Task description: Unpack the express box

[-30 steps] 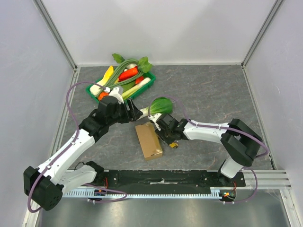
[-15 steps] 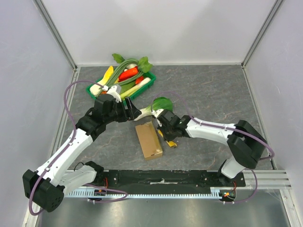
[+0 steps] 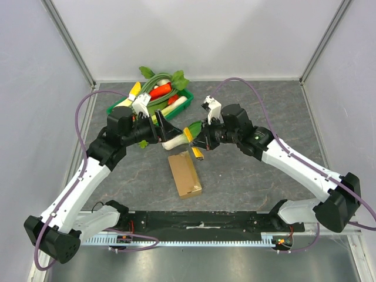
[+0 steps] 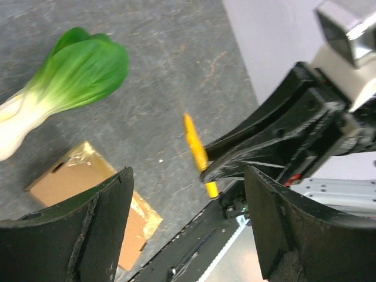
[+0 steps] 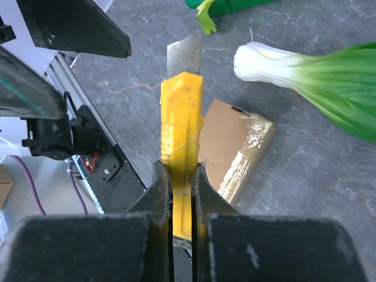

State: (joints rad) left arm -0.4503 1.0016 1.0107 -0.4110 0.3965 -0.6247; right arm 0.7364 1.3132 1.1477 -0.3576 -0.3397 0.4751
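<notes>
Right gripper (image 3: pixel 200 143) raised cutter (image 5: pixel 182 117); express box (image 3: pixel 184 174) lies near-to-far.

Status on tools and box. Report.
Right tool shut on yellow cutter, blade out. Left tool open, empty. Express box taped, uncut. Bok choy beside it.

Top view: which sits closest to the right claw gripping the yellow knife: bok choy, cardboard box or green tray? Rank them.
1. The bok choy, just left of the right gripper.
2. The express box, nearer the arm bases.
3. The green tray, far back left.
</notes>
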